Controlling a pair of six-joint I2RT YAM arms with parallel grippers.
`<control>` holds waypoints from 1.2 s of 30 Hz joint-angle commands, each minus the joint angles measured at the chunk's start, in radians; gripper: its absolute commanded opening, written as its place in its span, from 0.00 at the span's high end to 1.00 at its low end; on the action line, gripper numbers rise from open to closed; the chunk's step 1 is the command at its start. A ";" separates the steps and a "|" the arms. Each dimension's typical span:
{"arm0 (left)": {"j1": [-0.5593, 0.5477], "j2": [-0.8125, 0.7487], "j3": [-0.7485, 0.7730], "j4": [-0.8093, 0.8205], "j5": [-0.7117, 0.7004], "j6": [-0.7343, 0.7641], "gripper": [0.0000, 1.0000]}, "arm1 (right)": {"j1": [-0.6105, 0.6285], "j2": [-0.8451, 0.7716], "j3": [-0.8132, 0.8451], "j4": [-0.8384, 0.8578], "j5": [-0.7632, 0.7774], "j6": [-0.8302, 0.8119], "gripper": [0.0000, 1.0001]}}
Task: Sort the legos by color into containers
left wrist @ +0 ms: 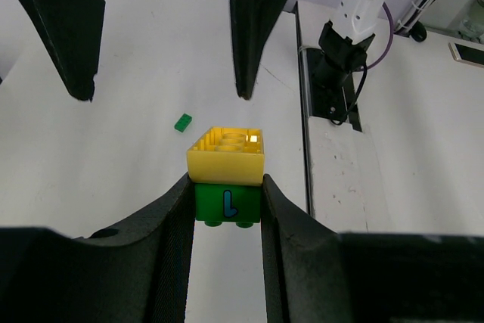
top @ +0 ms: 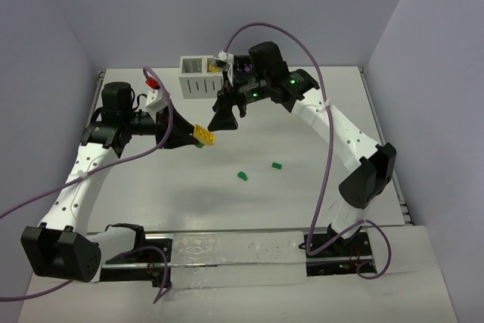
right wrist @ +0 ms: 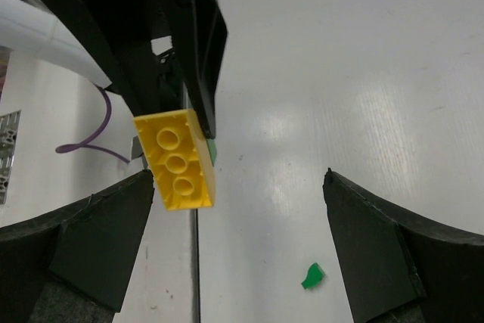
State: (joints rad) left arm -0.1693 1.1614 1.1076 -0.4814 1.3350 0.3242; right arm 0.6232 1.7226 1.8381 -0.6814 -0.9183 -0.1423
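Observation:
My left gripper (left wrist: 227, 206) is shut on a green lego (left wrist: 228, 203) that has a larger yellow lego (left wrist: 227, 155) stuck on its far side; the stack hangs above the table. In the top view this stack (top: 203, 136) sits at the left gripper's (top: 193, 140) tip. My right gripper (top: 224, 122) hangs open just right of it. In the right wrist view the yellow lego (right wrist: 178, 160) is by the left finger of the right gripper (right wrist: 242, 251), not between the pads. The white container (top: 197, 77) stands at the back; any black one is hidden behind the right arm.
Two loose green legos (top: 242, 176) (top: 277, 165) lie mid-table. One of them shows in the left wrist view (left wrist: 182, 122) and one in the right wrist view (right wrist: 311, 276). A small red piece (top: 150, 81) is fixed to the left arm. Something yellow (top: 214, 68) sits in the white container.

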 commanded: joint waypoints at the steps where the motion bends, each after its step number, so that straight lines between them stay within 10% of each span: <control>1: -0.015 -0.009 0.009 0.017 0.011 -0.005 0.98 | 0.036 -0.037 -0.002 0.013 -0.042 -0.019 0.00; 17: -0.034 0.007 0.011 0.053 -0.007 -0.055 0.99 | 0.104 -0.021 -0.003 -0.003 -0.001 -0.059 0.00; 27: -0.036 0.016 0.011 0.069 -0.018 -0.081 1.00 | 0.107 0.012 0.040 -0.001 -0.010 -0.054 0.34; 36: -0.038 0.040 0.029 0.070 -0.021 -0.092 1.00 | 0.105 0.055 0.091 -0.031 -0.018 -0.061 0.31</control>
State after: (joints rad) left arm -0.2020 1.1951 1.1076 -0.4519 1.3114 0.2418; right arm 0.7223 1.7539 1.8666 -0.6966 -0.9257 -0.1909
